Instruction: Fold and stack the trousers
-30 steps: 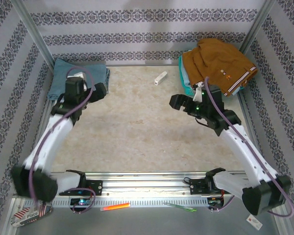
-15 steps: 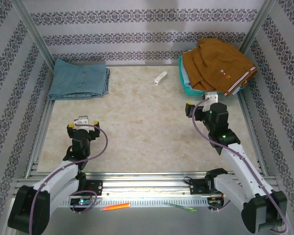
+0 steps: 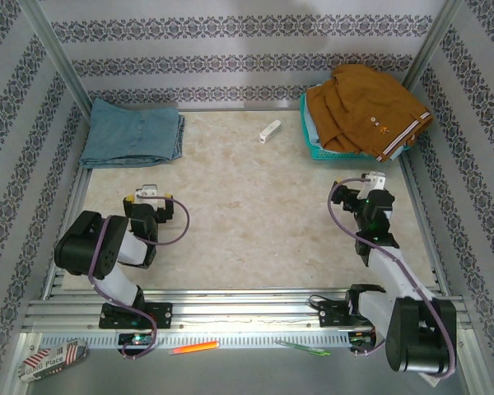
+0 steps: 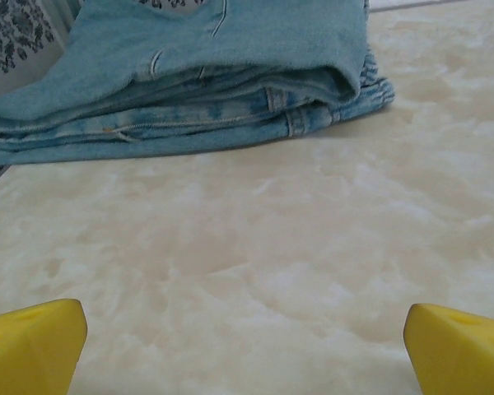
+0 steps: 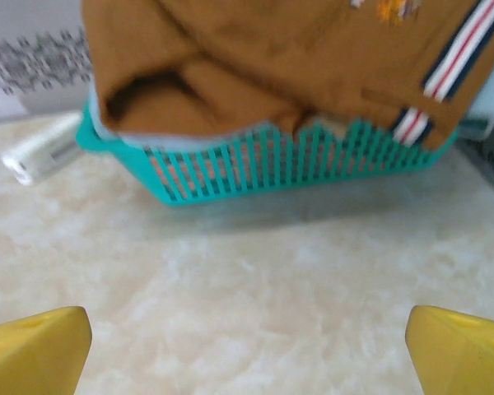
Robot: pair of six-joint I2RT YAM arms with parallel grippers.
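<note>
The folded light blue faded-denim trousers (image 3: 132,133) lie in the far-left corner, long axis left-to-right, straight ahead of the nearer, wide-open, empty left gripper (image 3: 148,202), while the open right gripper (image 3: 370,183) faces the brown fabric garment (image 3: 358,103) heaped in the teal plastic basket (image 3: 329,152).

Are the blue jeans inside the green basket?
No, the trousers lie folded on the table at the far left, while the basket at the far right holds a brown garment.
</note>
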